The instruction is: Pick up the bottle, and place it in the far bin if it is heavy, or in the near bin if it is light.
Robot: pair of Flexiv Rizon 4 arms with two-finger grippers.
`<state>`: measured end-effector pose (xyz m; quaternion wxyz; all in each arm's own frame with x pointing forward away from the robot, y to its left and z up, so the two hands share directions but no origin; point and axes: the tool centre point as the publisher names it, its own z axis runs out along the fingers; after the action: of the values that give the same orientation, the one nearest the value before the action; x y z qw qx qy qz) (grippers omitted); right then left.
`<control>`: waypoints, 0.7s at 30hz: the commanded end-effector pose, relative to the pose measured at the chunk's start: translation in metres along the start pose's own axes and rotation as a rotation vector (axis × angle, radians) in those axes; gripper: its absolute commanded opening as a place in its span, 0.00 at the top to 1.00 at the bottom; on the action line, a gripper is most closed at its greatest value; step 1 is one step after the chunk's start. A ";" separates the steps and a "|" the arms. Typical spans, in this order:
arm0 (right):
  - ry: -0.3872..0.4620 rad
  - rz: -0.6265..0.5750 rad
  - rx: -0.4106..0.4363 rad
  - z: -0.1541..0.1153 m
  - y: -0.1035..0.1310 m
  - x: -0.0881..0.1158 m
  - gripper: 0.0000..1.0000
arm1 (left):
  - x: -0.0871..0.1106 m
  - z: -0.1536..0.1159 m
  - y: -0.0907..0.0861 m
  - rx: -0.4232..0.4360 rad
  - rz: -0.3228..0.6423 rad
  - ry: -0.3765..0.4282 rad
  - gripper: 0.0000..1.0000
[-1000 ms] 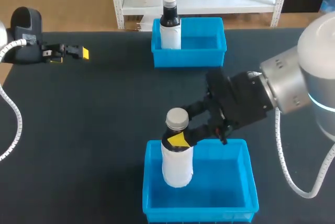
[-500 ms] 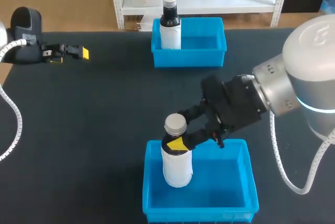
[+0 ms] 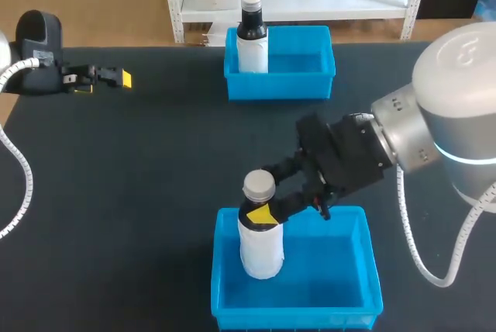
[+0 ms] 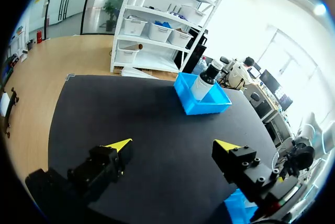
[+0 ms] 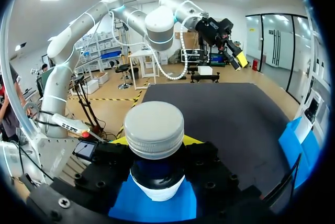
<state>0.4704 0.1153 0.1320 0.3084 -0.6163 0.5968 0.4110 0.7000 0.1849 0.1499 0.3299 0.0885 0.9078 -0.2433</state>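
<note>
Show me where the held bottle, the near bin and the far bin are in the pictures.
held bottle [image 3: 261, 253]: head view, on its white body.
near bin [image 3: 298, 318]: head view, on its front rim.
far bin [image 3: 283, 88]: head view, on its front wall.

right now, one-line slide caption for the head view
Right gripper shut on the grey-capped bottle, upright inside the near bin; left gripper open.

My right hand clamps tight, left hand spread wide.

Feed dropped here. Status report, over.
Right gripper shut on bottle, upright in near bin. Left gripper open, far left. Second bottle in far bin.
</note>
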 end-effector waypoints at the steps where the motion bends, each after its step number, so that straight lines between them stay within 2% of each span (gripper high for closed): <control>1: 0.000 0.005 -0.001 0.001 -0.002 0.003 0.69 | 0.000 0.000 0.000 0.000 0.000 0.000 0.00; 3: 0.002 0.009 0.000 0.001 -0.003 0.003 0.57 | 0.000 0.000 0.000 0.000 0.000 0.000 0.00; 4: 0.004 0.012 0.001 0.001 -0.003 0.003 0.15 | 0.000 0.000 0.000 0.000 0.000 0.000 0.00; 5: 0.007 0.014 0.001 0.001 -0.003 0.003 0.00 | 0.000 0.000 0.000 0.000 0.000 0.000 0.00; 13: 0.034 0.029 0.006 -0.014 0.000 0.003 0.00 | 0.000 0.000 0.000 0.000 0.000 0.000 0.00; 21: 0.098 0.077 0.073 -0.064 0.003 0.015 0.00 | 0.000 0.000 0.000 0.000 0.000 0.000 0.00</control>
<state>0.4854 0.0766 0.1332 0.2854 -0.6030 0.6383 0.3842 0.7000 0.1850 0.1499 0.3299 0.0885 0.9078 -0.2433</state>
